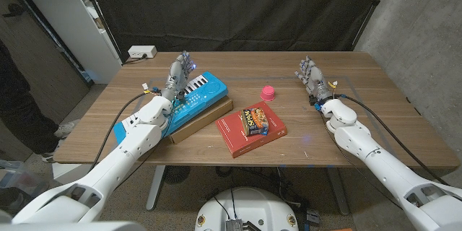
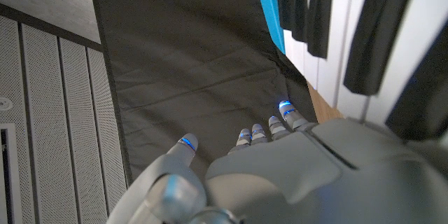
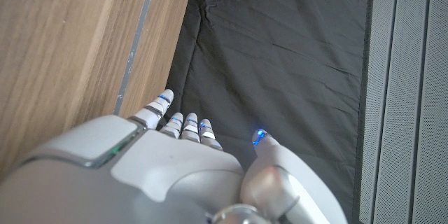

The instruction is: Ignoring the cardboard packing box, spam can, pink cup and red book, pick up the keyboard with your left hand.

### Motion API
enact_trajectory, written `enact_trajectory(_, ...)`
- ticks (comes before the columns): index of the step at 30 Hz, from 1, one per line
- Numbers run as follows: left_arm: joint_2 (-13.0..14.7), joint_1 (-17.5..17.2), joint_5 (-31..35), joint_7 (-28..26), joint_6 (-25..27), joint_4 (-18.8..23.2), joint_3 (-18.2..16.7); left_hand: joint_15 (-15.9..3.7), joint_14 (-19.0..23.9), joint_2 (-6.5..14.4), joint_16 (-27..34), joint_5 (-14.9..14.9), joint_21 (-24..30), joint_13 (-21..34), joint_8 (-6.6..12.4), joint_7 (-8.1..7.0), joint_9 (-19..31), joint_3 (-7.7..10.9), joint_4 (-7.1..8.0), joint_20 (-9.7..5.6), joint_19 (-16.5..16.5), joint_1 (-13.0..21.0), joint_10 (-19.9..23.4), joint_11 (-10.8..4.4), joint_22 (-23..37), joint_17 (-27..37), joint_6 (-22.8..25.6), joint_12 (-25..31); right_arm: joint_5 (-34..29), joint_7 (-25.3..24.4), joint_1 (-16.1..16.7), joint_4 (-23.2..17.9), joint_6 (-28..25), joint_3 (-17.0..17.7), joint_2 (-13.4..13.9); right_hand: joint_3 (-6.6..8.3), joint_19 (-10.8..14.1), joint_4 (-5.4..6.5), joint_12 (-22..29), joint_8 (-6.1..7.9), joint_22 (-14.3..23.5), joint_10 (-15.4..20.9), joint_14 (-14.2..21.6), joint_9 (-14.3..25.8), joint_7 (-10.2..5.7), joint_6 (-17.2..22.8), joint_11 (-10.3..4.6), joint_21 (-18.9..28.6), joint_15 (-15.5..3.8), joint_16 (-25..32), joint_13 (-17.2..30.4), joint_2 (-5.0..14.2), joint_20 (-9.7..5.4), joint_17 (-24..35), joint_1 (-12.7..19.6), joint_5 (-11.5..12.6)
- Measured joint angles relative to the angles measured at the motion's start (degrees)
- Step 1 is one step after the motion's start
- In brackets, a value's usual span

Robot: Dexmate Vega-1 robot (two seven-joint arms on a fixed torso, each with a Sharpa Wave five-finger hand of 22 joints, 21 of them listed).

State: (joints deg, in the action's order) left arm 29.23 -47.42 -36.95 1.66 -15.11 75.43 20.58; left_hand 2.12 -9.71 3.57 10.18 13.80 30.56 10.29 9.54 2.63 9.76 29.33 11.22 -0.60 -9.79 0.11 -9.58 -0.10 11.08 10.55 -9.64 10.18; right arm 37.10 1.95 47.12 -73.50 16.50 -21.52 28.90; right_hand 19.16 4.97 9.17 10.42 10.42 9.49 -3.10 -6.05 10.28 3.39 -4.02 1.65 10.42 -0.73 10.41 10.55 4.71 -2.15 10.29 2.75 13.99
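A black cloth backdrop [image 1: 238, 7] was hung behind the wooden table [image 1: 375, 108], with a white shelf unit [image 1: 72, 14] at ten o'clock and a white power strip [image 1: 142, 52] on the table's far left corner; a person's dark-clothed leg and shoe [image 1: 29, 108] were seen at the picture's nine o'clock edge. The keyboard [image 1: 198, 94], blue with white and black keys, was seen lying tilted on the cardboard packing box [image 1: 206, 118], at about ten o'clock from the table's middle; in the left wrist view its keys [image 2: 364, 35] were seen close beside the hand. The left hand [image 1: 177, 72] was held at the keyboard's far left end, fingers reaching upward and apart, touching or just beside the blue edge; nothing was gripped. The pink cup [image 1: 268, 93] was seen upside down near the middle, at twelve o'clock from the red book [image 1: 238, 133]; the spam can [image 1: 256, 122] was lying on the book. The right hand [image 1: 312, 78] was held well apart at two o'clock, edge-down in the air above the table, fingers spread wide with nothing held; in the right wrist view its fingers [image 3: 183, 124] were seen beside the table's edge [image 3: 140, 56].
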Motion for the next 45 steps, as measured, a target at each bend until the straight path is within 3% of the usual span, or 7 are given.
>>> enact_trajectory(10, 0.34, 0.65, -0.16, 0.16, 1.11, -0.02, 0.76, 0.0, 0.0, 0.0, 0.43, 0.0, 0.0, 0.0, 0.25, 0.14, -0.01, 0.0, 0.0, 0.0, 0.01, 0.0, 0.0, 0.0, 0.0, 0.0, -0.13, 0.3, -0.23, 0.4, -1.22, 1.46, -0.19, -0.38, -0.56, 0.0, 0.0, 0.0, 0.0, 0.0, 0.0, -0.2, 0.0, -0.01, 0.0, 0.0, -0.21, 0.0, 0.0, 0.0, 0.0, 0.0, 0.0, -0.01, 0.0, 0.22)
enact_trajectory(14, 0.85, 0.66, -0.31, -0.96, 2.21, 0.17, 0.94, 0.24, -0.24, 0.0, 0.66, 0.12, 0.61, 0.0, 0.65, 0.22, -0.01, 0.0, 0.0, 0.74, -0.05, 0.0, -0.31, 0.31, -0.01, 0.0, -0.2, 1.07, -0.26, 0.54, -1.5, 2.0, -0.21, -0.45, -0.74, 0.0, -0.01, 0.0, 0.0, 0.0, 0.0, -0.2, 0.0, -0.01, 0.0, 0.0, -0.21, 0.0, 0.0, 0.0, 0.0, 0.0, 0.0, -0.01, 0.0, 0.22)
enact_trajectory(24, 2.41, -0.76, 0.46, -4.42, 5.65, 5.34, 0.66, 0.73, -0.12, 0.45, 1.92, 0.45, 1.27, -0.01, 1.28, 0.22, -0.01, -0.19, -0.66, 1.87, -0.17, 0.46, -0.31, 0.31, -0.01, -0.17, -0.2, 2.46, -0.27, 0.86, -2.18, 3.39, -0.41, -0.6, -1.1, 0.0, -0.01, 0.0, 0.0, 0.0, -0.01, -0.2, 0.01, -0.01, -0.01, 0.01, -0.21, 0.0, 0.0, 0.0, -0.01, 0.0, 0.0, -0.01, 0.0, 0.21)
enact_trajectory(45, 4.82, -0.87, 5.73, -9.96, 6.5, 10.27, 0.16, 0.72, -0.12, 0.97, 1.92, 0.45, 1.67, -0.02, 1.71, 0.22, -0.02, -0.02, -1.44, 1.86, -0.17, 1.45, -0.5, 0.51, -0.16, -0.16, -0.19, 3.0, -0.27, 2.14, -4.41, 7.43, -0.58, -1.06, -2.01, -0.01, -0.01, 0.0, 0.0, 0.0, -0.02, -0.19, 0.01, -0.02, -0.01, 0.01, -0.21, 0.0, 0.0, 0.0, -0.02, 0.0, 0.0, -0.02, 0.0, 0.43)
